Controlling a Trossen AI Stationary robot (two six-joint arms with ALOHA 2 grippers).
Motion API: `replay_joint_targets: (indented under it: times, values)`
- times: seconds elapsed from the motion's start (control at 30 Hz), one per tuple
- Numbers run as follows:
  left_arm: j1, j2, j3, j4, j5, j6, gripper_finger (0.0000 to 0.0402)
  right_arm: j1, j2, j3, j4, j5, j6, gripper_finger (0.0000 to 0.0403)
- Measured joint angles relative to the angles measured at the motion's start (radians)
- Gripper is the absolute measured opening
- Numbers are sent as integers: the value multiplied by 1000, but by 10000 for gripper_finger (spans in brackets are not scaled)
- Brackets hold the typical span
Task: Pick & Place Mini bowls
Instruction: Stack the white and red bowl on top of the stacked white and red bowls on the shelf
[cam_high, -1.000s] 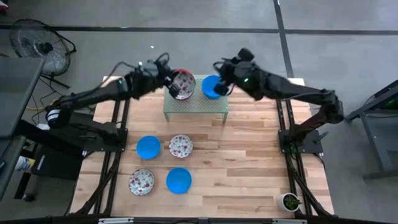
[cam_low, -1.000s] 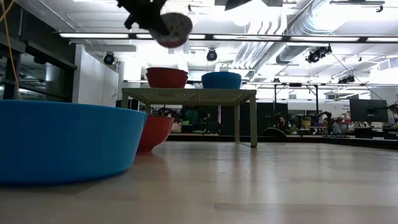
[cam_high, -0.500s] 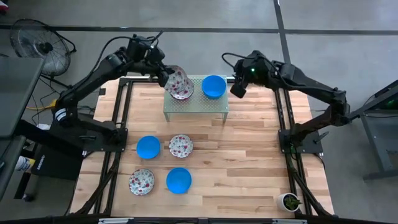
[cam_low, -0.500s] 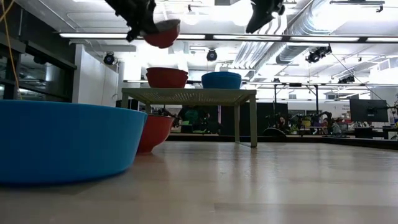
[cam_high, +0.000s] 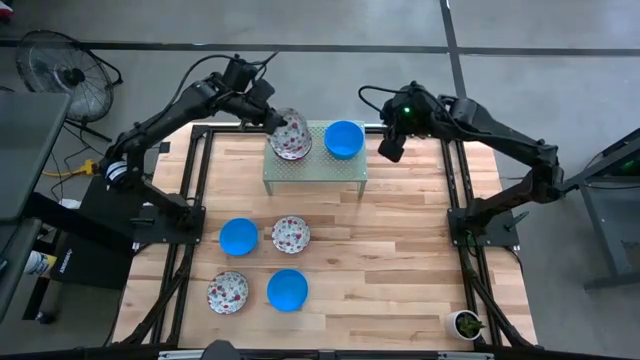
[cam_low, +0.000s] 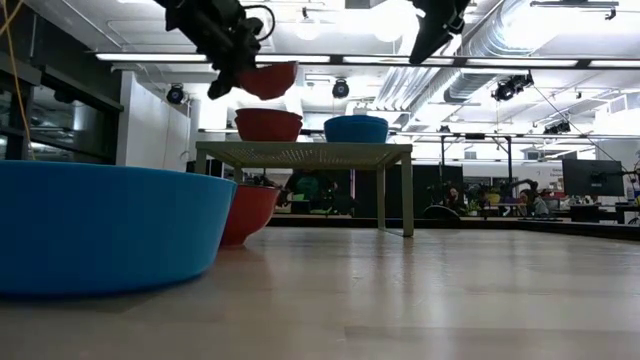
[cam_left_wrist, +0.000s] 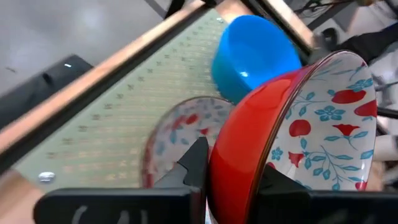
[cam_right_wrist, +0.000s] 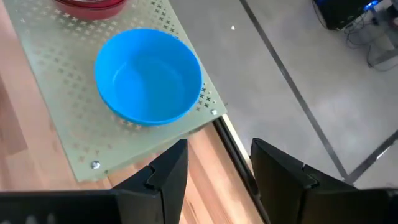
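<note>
The wooden table (cam_high: 400, 250) is carrying everything, its bare planks showing between the things on it. Near its far edge the pale green perforated rack (cam_high: 315, 170) is standing on thin legs, raised above the wood in the low view (cam_low: 305, 152).

The left arm is reaching in over the rack's left end, and the left gripper (cam_high: 272, 118) is pinching the rim of a floral bowl (cam_high: 291, 130), red outside and white with red and teal flowers inside. In the left wrist view that bowl (cam_left_wrist: 298, 124) is sitting tilted on edge with one finger on each side of its wall. The low view shows the held bowl (cam_low: 266, 78) hanging just above a second floral bowl (cam_low: 268, 124) that is resting on the rack; the two are apart. The right arm is hanging beyond the rack's right end, and the right gripper (cam_high: 390, 147) is holding nothing, its jaws standing spread in the right wrist view (cam_right_wrist: 214, 165).

A blue bowl (cam_high: 344, 139) is sitting upright on the rack's right half, beside the floral one; it is empty (cam_right_wrist: 148, 84).

Four more bowls are lying on the wood nearer the front, all empty: a blue one (cam_high: 238, 236) just beside a floral one (cam_high: 290, 234), and in front of them a floral one (cam_high: 228, 292) beside a blue one (cam_high: 287, 290).

A small potted plant (cam_high: 466, 323) is standing at the table's front right corner.
</note>
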Motion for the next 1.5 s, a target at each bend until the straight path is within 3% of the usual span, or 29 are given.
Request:
replay_joint_targets:
  times: [0.13,0.27,0.73,1.33,1.5]
  values:
    - [-1,5,0,-11,42,-41,31,1,0,0,-7,-24,0,163]
    - [-1,5,0,-26,21,-89,31,1,1,0,-7,-39,0,163]
    - [-2,5,0,-86,-179,-244,30,1,1,0,-7,-51,5,161]
    - [-66,76,2,-61,-181,-222,30,1,1,-1,2,-50,8,162]
    - [-77,92,-1,-65,-236,-222,38,1,1,-1,2,-50,7,159]
